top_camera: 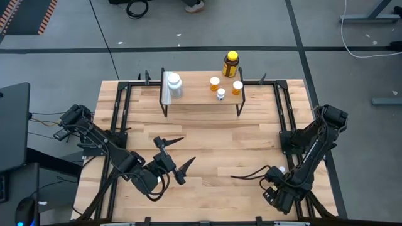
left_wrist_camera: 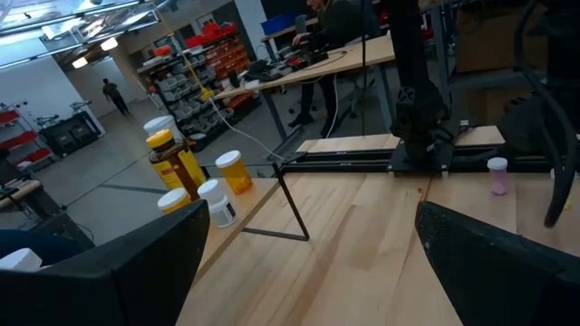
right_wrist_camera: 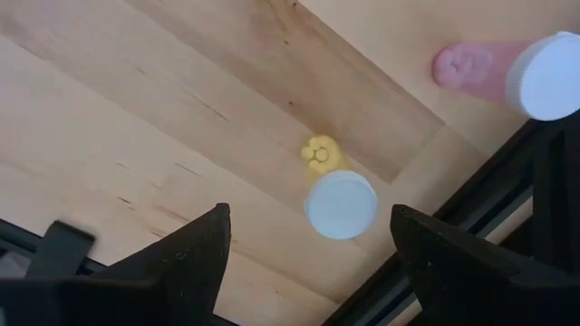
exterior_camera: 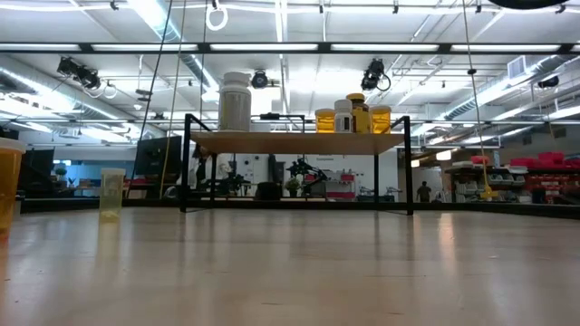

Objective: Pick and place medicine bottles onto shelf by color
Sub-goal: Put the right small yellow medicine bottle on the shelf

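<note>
My left gripper (top_camera: 178, 155) hangs over the near-left part of the wooden table (top_camera: 207, 135), its two dark fingers (left_wrist_camera: 136, 272) spread as wide as they go, with nothing between them and nothing touched. My right gripper (right_wrist_camera: 308, 244) hovers near the table's near-right edge, pointing down; its fingers (right_wrist_camera: 195, 249) are also spread wide and empty. Directly below the gap between them stands a small yellow bottle with a white cap (right_wrist_camera: 340, 204), seen from straight above, so little of its body shows. Just off toward the black frame rail stands a pinkish bottle with a white cap (right_wrist_camera: 521, 68), partly cut off at the edge of my right wrist view.

The shelf (top_camera: 201, 95) stands at the far middle of the table. On its whitish end sits the larger white bottle (top_camera: 174, 84). Toward the other end are two orange bottles (top_camera: 215, 82) (top_camera: 237, 87) and a small white bottle (top_camera: 220, 94), close together. The dark amber bottle with the yellow cap (top_camera: 230, 64) is at the shelf's far edge; I cannot tell whether it rests on the plank or behind it.

From the low view my arms are out of sight. At its left edge an orange container (exterior_camera: 7, 181) is cut off, and a pale yellowish bottle (exterior_camera: 111, 192) stands beside it, hard to make out.
</note>
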`<state>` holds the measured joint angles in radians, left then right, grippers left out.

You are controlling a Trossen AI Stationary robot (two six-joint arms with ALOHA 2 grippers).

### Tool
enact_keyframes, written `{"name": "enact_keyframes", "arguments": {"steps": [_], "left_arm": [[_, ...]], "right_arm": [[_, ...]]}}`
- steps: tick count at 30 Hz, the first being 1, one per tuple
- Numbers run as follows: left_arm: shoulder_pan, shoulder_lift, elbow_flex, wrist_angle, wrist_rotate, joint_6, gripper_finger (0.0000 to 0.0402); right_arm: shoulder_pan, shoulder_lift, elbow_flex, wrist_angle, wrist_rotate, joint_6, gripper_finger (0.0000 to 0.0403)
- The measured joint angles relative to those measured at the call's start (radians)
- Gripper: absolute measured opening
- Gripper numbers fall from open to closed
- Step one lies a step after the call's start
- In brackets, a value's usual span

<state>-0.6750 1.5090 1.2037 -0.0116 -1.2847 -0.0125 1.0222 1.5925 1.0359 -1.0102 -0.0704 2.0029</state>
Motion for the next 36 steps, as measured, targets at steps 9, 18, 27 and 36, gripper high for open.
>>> {"name": "enact_keyframes", "arguments": {"steps": [9,18,27,36], "left_arm": [[0.0,0.0,0.0,0.0,0.0,0.0,0.04],[0.0,0.0,0.0,0.001,0.0,0.01,0.04],[0.0,0.0,0.0,0.0,0.0,0.009,0.04],[0.0,0.0,0.0,0.0,0.0,0.009,0.04]], "right_arm": [[0.0,0.028,0.0,0.0,0.015,-0.02,0.0251],[0.0,0.026,0.0,0.004,0.003,-0.024,0.021],[0.0,0.026,0.0,-0.018,0.015,-0.024,0.0187],[0.0,0.026,0.0,-0.041,0.022,-0.032,0.0185]]}}
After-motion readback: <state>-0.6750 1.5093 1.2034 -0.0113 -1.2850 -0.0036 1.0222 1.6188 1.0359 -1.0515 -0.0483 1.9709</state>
